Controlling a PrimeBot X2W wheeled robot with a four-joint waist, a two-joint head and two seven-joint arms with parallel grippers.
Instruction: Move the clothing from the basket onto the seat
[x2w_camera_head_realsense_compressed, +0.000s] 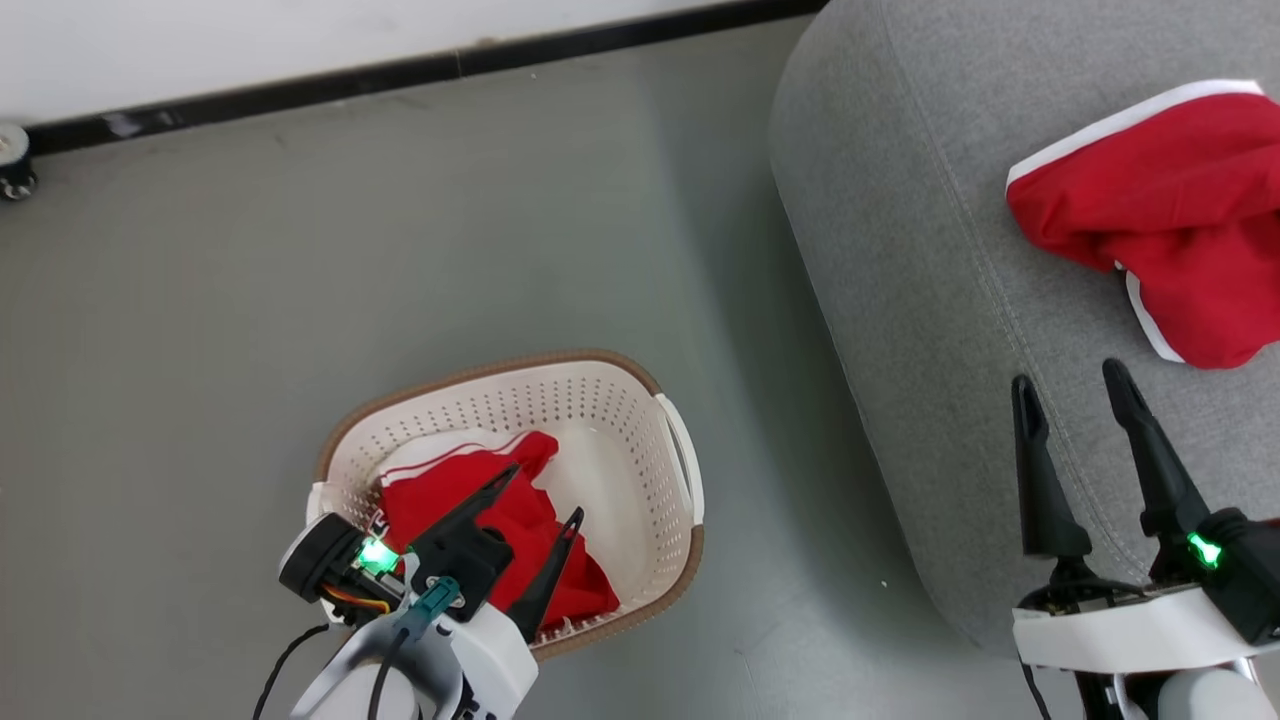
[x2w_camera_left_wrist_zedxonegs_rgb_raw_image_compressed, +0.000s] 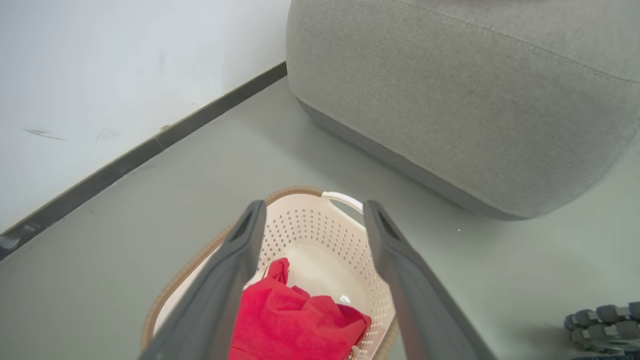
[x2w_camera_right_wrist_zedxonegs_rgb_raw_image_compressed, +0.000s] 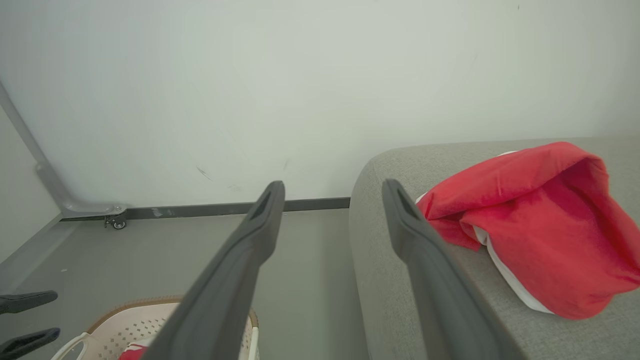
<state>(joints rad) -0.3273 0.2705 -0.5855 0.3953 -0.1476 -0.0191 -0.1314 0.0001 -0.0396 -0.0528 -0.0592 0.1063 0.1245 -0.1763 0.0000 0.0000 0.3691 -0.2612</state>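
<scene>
Grey floor (x2w_camera_head_realsense_compressed: 300, 300), white wall behind. Left tool (x2w_camera_head_realsense_compressed: 545, 492), fingers apart, hangs over a crumpled red fabric garment (x2w_camera_head_realsense_compressed: 430, 505) in an oval cream perforated plastic basket (x2w_camera_head_realsense_compressed: 600, 395) whose long axis runs across the head view. On the light-grey upholstered sofa (x2w_camera_head_realsense_compressed: 900, 250), right tool (x2w_camera_head_realsense_compressed: 1068, 377) is apart and empty. Just beyond it lies a bunched red white-trimmed garment (x2w_camera_head_realsense_compressed: 1150, 190).

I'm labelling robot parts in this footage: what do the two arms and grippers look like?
The left gripper and right gripper each have two long, dark, tapering fingers on a black base with a glowing green light, mounted on a white wrist shell. The left wrist also carries a teal plug, black cables, thin orange wires and a round black module.
</scene>
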